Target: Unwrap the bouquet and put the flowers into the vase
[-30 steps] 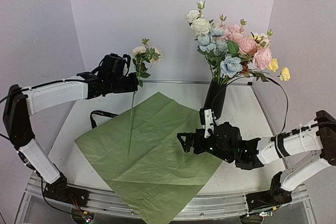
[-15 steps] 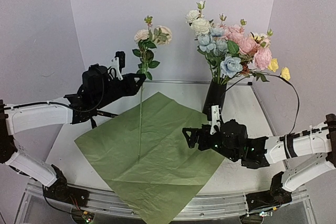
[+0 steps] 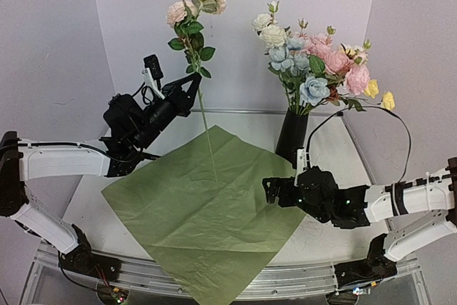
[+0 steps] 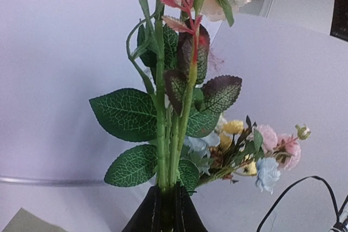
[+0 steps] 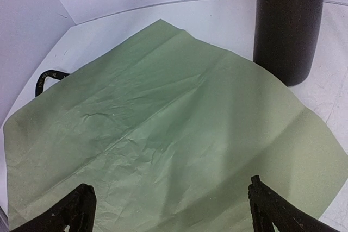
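The bouquet is undone: its paper (image 3: 207,212) lies spread flat, green side up, also under the right wrist camera (image 5: 163,118). The flowers (image 3: 314,69), blue, pink, yellow and cream, stand in the black vase (image 3: 293,137) at the back right; the left wrist view shows them behind the leaves (image 4: 255,150). My left gripper (image 3: 189,92) is shut on a long-stemmed bunch of cream and pink roses (image 3: 193,5), upright, its stem end hanging over the paper. Its jaws pinch the green stems (image 4: 163,107). My right gripper (image 3: 275,192) hovers open over the paper, nothing in it, near the vase (image 5: 288,25).
A black ribbon (image 3: 132,156) lies on the table at the paper's left corner, also seen in the right wrist view (image 5: 46,77). A black cable (image 3: 389,130) loops beside the vase. Purple walls close the back and both sides.
My left arm has swung up and to the right, lifting the rose bunch higher and closer to the vase. The right gripper has drifted slightly right, still open.
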